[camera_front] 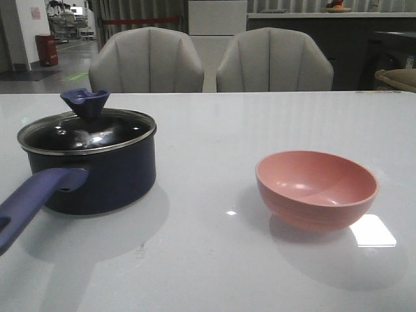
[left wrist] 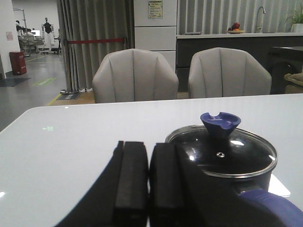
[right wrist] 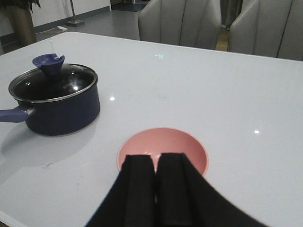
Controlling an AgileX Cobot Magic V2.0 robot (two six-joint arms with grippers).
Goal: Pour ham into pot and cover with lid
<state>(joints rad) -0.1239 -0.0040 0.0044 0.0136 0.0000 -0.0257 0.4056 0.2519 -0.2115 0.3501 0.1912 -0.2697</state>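
The dark navy pot [camera_front: 107, 179] stands at the left of the table, its purple-blue handle [camera_front: 29, 201] pointing toward the near left edge. The glass lid [camera_front: 88, 132] with its blue knob [camera_front: 85, 102] sits on the pot. No ham shows in any view. The pink bowl [camera_front: 316, 188] at the right looks bare inside. My left gripper [left wrist: 149, 144] is shut on nothing, beside the handle [left wrist: 272, 210] and short of the lid [left wrist: 227, 153]. My right gripper [right wrist: 155, 157] is shut and empty, just short of the bowl [right wrist: 163, 139]. Neither gripper appears in the front view.
Two grey chairs [camera_front: 146, 62] [camera_front: 274, 60] stand behind the table's far edge. The white tabletop [camera_front: 208, 136] stretches between pot and bowl. In the right wrist view the pot [right wrist: 61, 113] sits well off to the side of the bowl.
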